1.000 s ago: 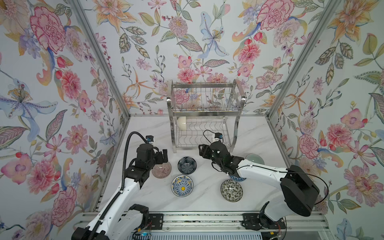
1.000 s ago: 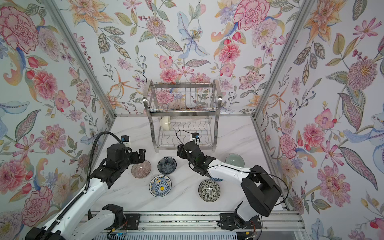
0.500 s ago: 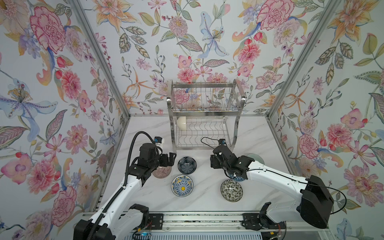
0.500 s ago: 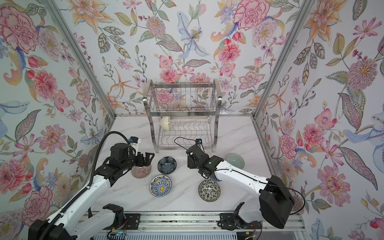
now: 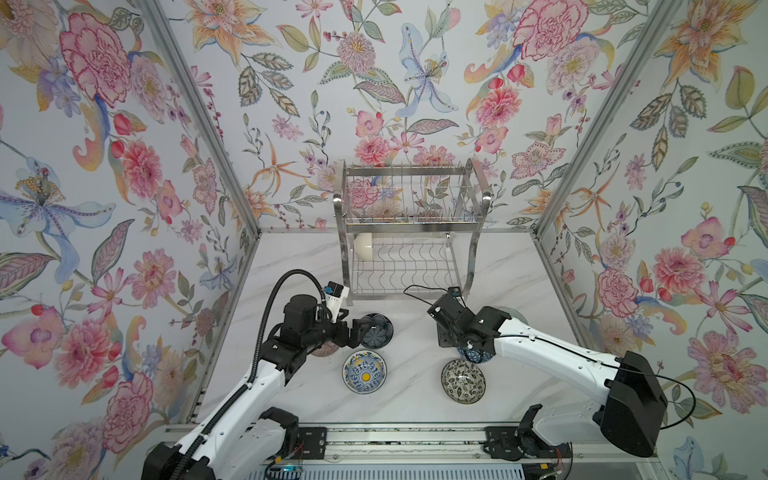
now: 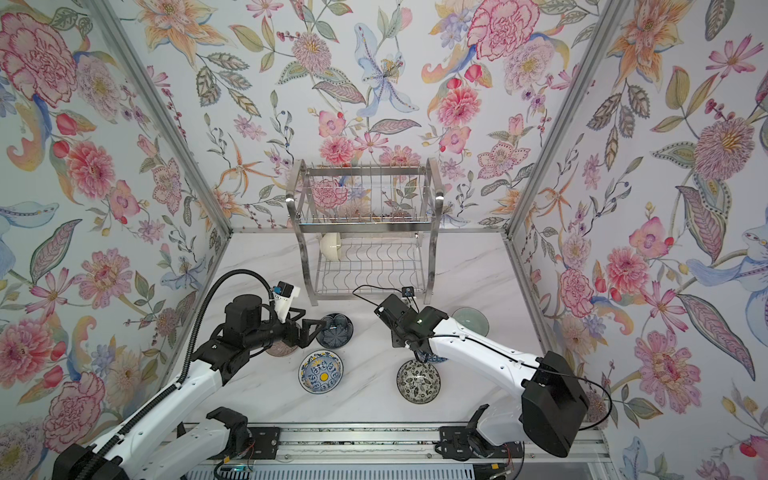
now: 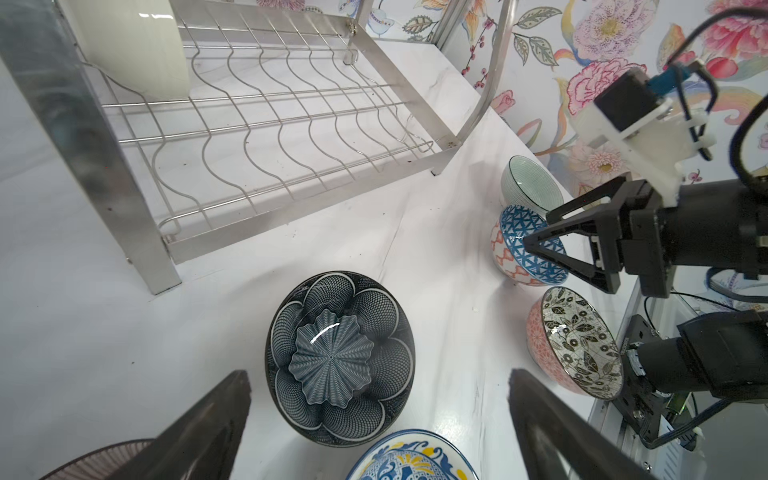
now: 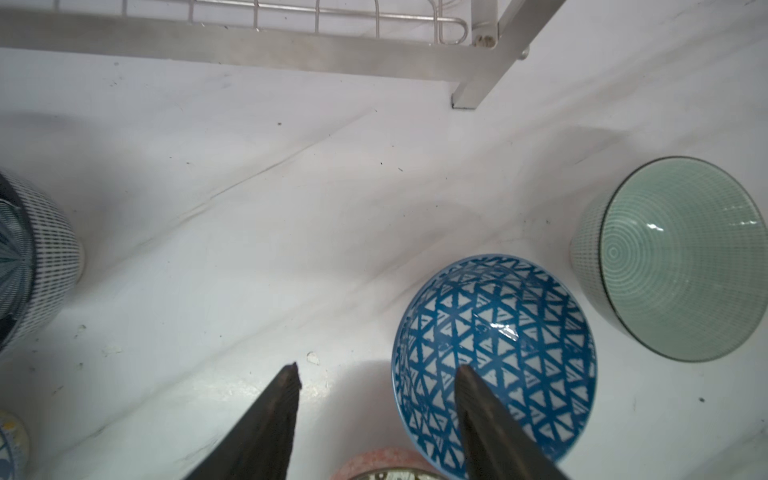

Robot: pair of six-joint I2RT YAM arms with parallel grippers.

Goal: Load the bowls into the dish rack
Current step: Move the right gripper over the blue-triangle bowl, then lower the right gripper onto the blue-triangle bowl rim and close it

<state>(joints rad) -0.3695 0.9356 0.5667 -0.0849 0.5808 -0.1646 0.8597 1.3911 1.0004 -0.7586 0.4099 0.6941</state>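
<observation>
At one o'clock of the black-white leafy bowl (image 5: 462, 381), the right gripper (image 8: 376, 370) straddles the rim of the blue lattice bowl (image 8: 519, 332) with its jaws apart. It should pinch squarely before lifting. The left gripper (image 7: 379, 374) gapes wide over the navy flower bowl (image 7: 338, 357). At twelve o'clock, the dish rack (image 5: 409, 226) holds the cream bowl (image 5: 363, 246) at its nine o'clock end.

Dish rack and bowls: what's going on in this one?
Two robot arms are loading bowls into the dish rack. One cream bowl stands on edge at the end of its lower shelf; six others sit on the table. The left gripper, wide open, hovers by the dark navy bowl. The right gripper, jaws apart, straddles the rim of the blue lattice bowl, not yet gripping.
</observation>
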